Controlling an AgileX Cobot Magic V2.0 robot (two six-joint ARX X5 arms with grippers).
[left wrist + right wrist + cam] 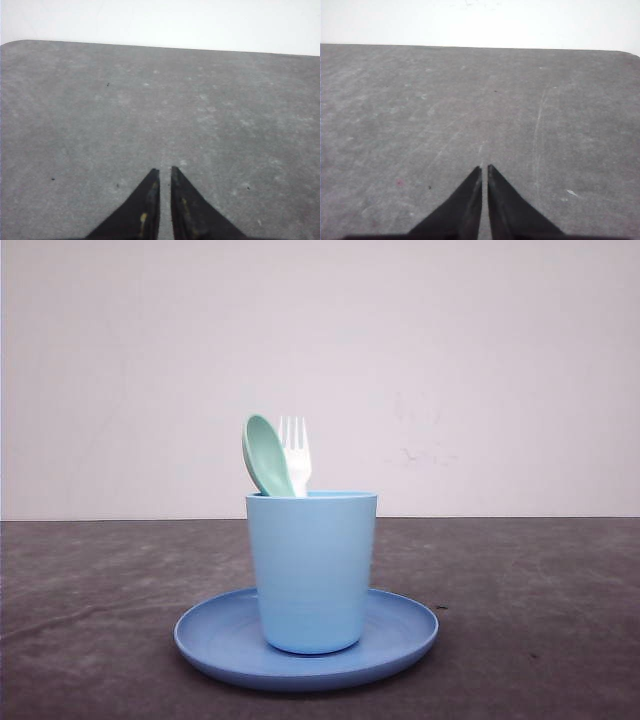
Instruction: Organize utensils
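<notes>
Risk first: dark grey table (100, 620) bearing round blue plastic plate (400, 635), with tall light-blue plastic cup (312, 570) standing on it, liable to topple if bumped. Inside cup, handles down: pale mint-green plastic spoon (266, 455), small white plastic fork (295, 450) just beside. Left gripper (165, 172) and right gripper (484, 169) nearly closed, clamping nothing, over bare table.

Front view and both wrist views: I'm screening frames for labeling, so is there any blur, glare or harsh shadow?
Front view: soft even light, cup and plate slightly soft, faint shadow. Wrist views: grainy table, no glare, left gripper and right gripper dark.
</notes>
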